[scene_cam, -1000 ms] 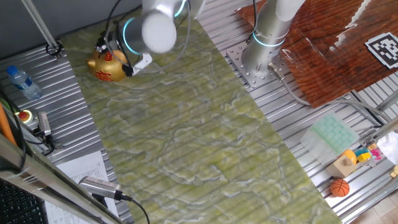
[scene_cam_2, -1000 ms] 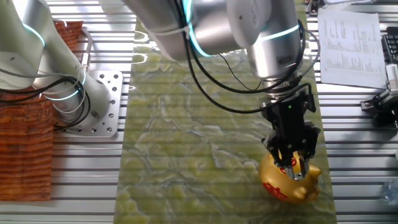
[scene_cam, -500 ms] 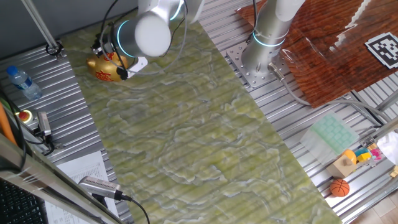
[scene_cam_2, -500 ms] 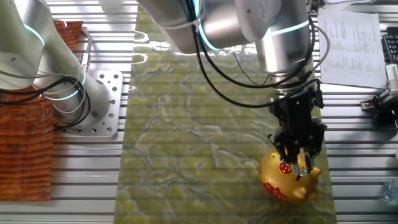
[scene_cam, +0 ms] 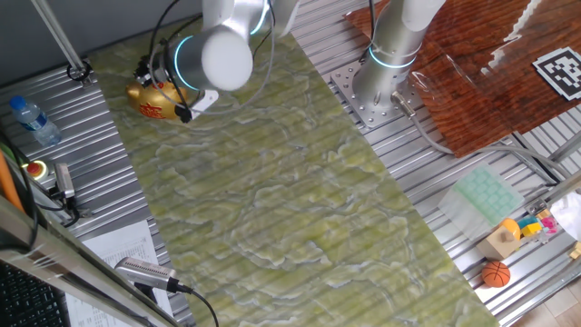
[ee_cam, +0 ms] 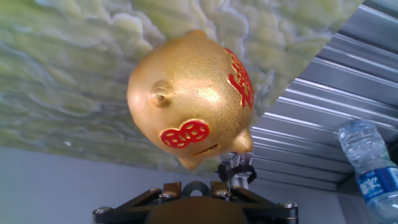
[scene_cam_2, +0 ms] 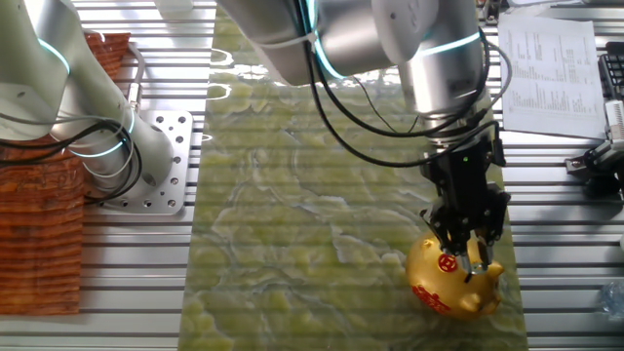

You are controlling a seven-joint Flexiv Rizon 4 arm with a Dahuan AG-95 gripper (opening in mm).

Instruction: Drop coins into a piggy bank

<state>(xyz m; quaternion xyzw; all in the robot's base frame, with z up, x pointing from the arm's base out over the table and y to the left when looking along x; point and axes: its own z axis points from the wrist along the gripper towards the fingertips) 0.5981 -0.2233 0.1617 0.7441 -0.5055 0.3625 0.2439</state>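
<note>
Arm shifted slightly; fingers [scene_cam_2: 468,263] stayed over the pig [scene_cam_2: 450,283], near its slot. Opening was small. Coin unseen, possibly dropped.

Bright even light; glare on piggy bank [ee_cam: 186,99]; sharp focus.

Arm bent low, wrist tilted, gripper [scene_cam_2: 469,255] pointing down at a slant, fingers close together; nearly closed.

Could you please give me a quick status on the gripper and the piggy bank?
Gripper directly above the piggy bank, fingertips at its back. Jaws nearly closed. Coin: cannot tell. Bank upright on green mat. Nothing in the way.
</note>
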